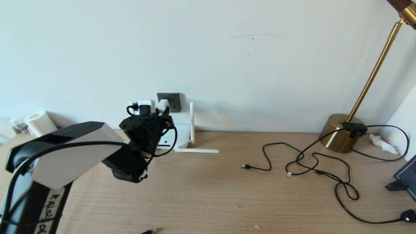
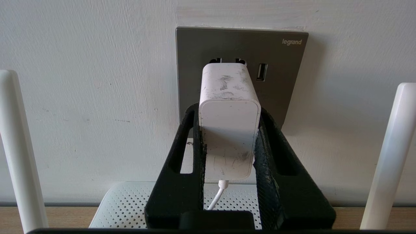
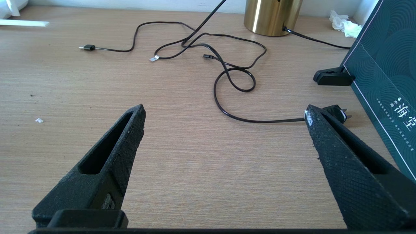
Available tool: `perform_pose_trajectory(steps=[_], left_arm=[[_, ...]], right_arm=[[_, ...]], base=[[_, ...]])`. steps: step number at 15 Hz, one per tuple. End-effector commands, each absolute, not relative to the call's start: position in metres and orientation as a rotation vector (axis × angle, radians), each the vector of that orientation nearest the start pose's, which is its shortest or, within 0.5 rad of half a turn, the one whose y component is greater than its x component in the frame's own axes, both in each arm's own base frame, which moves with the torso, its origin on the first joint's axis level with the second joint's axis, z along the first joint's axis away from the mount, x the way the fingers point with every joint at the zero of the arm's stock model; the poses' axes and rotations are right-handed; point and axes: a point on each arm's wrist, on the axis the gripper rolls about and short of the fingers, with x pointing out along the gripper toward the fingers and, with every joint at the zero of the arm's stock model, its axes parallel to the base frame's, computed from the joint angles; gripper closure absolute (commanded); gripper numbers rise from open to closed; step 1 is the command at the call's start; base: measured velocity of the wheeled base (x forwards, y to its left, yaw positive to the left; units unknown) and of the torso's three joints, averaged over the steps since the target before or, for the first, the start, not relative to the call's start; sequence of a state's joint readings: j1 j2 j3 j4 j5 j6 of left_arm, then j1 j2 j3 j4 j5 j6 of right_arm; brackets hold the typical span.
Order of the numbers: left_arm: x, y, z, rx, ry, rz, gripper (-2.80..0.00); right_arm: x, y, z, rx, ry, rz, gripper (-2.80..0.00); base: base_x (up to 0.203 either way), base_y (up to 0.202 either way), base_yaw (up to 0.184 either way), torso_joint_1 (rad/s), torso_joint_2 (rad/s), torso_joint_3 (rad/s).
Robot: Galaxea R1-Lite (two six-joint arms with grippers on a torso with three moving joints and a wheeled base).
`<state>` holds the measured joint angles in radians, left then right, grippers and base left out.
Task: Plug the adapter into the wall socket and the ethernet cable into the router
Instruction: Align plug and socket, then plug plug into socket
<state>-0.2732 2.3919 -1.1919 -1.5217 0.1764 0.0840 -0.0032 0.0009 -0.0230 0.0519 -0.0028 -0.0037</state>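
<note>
My left gripper is shut on the white adapter, one black finger on each side, its thin white cord hanging below. The adapter's front end is at the dark grey wall socket, just under two pin holes. Its prongs are hidden, so I cannot tell whether they are in. In the head view the left gripper holds the adapter at the socket, above the white router. The router lies below with antennas either side. Perhaps the ethernet cable's end shows at the front edge. My right gripper is open over bare table.
Thin black cables with small plugs sprawl across the table's right half. A brass lamp base stands at the back right with a crumpled tissue beside it. A dark green box is at the far right, a paper roll at the back left.
</note>
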Motion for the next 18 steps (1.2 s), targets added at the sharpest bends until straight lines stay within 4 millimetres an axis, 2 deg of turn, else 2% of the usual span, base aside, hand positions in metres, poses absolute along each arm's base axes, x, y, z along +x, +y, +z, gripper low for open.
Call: perform_pose_trajectory(steps=[1, 18], left_arm=[[0.4337, -0.1192, 0.1022, 0.009, -0.326, -0.085, 0.0], [0.4366, -0.121, 0.1034, 0.013, -0.34, -0.085, 0.0]], right_arm=[[-0.0246, 0.0, 0.0765, -0.005, 0.029, -0.006, -2.8], [-0.0245, 0.0, 0.0765, -0.003, 0.031, -0.005, -2.8]], base=[[0.0, 0.0, 0.0, 0.0, 0.0, 0.0], [0.0, 0.0, 0.0, 0.0, 0.0, 0.0]])
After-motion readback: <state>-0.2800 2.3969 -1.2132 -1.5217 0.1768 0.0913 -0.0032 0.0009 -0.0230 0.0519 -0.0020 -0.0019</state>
